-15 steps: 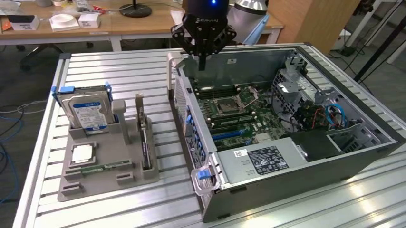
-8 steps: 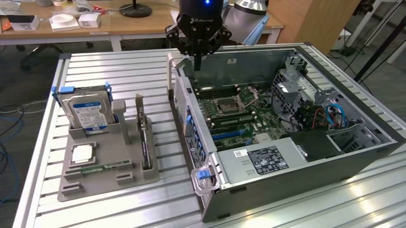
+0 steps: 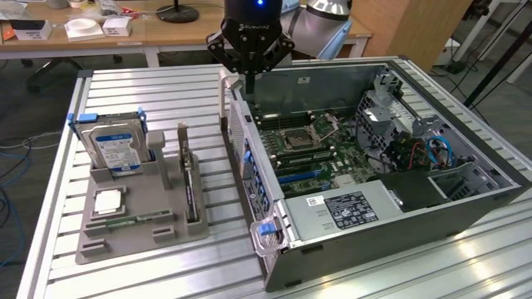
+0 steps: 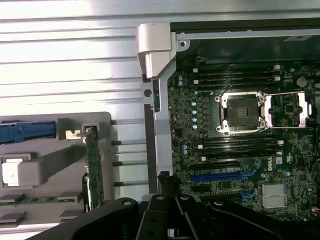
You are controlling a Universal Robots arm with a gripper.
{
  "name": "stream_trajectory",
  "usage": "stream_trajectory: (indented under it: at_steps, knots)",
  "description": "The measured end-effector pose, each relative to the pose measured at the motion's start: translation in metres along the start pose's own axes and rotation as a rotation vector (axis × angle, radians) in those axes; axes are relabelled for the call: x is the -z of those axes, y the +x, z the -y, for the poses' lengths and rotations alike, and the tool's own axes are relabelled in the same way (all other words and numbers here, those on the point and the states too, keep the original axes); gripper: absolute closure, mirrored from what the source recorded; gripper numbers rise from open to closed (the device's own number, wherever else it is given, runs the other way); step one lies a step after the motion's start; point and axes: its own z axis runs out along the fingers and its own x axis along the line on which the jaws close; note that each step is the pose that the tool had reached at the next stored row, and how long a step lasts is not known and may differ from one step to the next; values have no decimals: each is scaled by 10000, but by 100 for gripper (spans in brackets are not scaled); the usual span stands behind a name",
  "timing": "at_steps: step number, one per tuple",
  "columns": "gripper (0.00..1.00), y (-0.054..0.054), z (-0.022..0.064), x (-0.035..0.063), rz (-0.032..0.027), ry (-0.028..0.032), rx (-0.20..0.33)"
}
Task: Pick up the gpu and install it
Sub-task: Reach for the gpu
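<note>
The gpu (image 3: 190,182) is a thin green card standing on edge in a slot of the grey holder (image 3: 124,244), with its silver bracket end up. In the wrist view the gpu (image 4: 93,172) appears edge-on from above. My gripper (image 3: 248,80) hangs shut and empty above the rear edge of the open computer case (image 3: 465,205), well behind the gpu and apart from it. The wrist view has my gripper (image 4: 168,200) over the case wall beside the motherboard (image 4: 240,125), with the blue card slots (image 4: 225,176) close by.
A silver hard drive (image 3: 116,146) with a blue-white label stands in the holder's back. A processor chip (image 3: 108,202) and a small memory stick (image 3: 137,218) lie in front of it. The slatted metal table (image 3: 149,87) carries everything; a desk (image 3: 99,37) stands behind.
</note>
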Motion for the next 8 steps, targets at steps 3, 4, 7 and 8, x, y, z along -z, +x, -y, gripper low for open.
stream_trajectory:
  at_steps: [3,4,7,8]
  knots:
    - [89,49,3,1,0,0,0]
    - [89,65,5,2,0,0,-1]
    - [89,108,8,3,0,1,1]
    - [89,123,9,3,0,0,1]
